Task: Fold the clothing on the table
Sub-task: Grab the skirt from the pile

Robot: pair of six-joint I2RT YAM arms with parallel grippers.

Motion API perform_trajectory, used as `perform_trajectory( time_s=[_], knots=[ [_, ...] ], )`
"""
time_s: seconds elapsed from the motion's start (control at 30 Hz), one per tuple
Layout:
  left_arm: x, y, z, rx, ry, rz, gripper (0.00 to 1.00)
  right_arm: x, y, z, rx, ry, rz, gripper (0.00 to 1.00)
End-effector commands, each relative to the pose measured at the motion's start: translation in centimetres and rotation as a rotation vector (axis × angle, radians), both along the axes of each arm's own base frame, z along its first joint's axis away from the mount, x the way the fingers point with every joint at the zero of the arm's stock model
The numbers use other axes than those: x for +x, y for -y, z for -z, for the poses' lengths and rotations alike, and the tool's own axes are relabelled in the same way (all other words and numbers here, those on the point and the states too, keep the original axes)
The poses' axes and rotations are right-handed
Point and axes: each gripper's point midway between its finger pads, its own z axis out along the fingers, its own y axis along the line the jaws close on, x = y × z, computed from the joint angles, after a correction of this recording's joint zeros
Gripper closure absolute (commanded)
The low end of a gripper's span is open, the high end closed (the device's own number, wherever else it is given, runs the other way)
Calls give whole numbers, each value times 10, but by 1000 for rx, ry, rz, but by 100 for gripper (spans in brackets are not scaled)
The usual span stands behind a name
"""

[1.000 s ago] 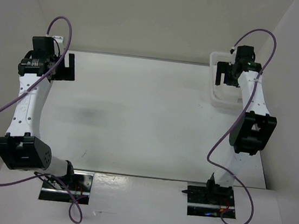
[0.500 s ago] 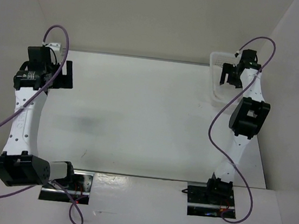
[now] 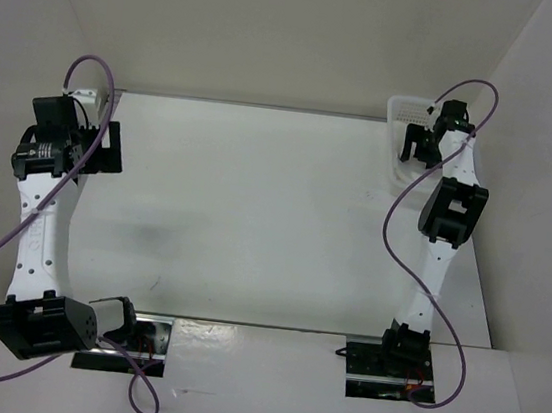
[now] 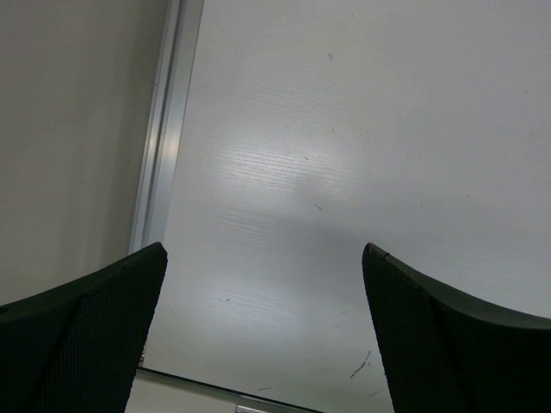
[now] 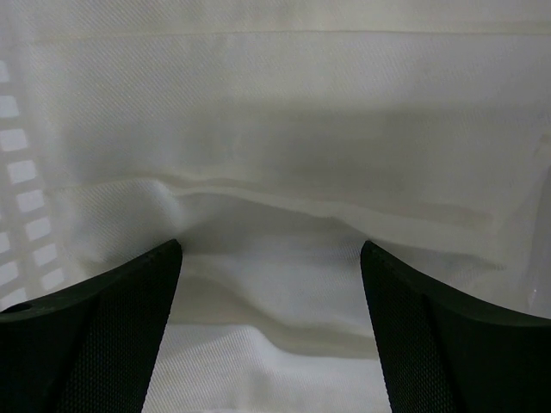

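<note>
From the top, the white table lies between plain walls, with the left gripper at its far left edge and the right gripper over the basket in the far right corner. The left wrist view shows its fingers wide apart above the table, beside the grey rail. The right wrist view shows fingers apart above the creased clothing in the basket, its edges cut off.

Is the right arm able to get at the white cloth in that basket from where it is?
Probably yes: the right gripper hangs open directly over the clothing inside the basket, with nothing between it and the fabric.
</note>
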Motion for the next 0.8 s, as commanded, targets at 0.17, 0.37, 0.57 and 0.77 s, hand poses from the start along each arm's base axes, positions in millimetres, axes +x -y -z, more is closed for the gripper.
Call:
perform_trajectory(
  time_s=[0.17, 0.37, 0.57, 0.77],
  knots=[
    [-1, 0, -5, -13, 32, 22, 0, 1, -3, 16, 5, -31, -27, 25],
    [-1, -2, -5, -26, 37, 20, 0, -5, 0, 29, -9, -66, -15, 91],
    [-1, 0, -5, -31, 39, 27, 0, -11, 4, 22, -13, -47, -5, 100],
    [-2, 3, -8, -30, 58, 47, 0, -16, 14, -28, -48, 79, 7, 100]
  ],
)
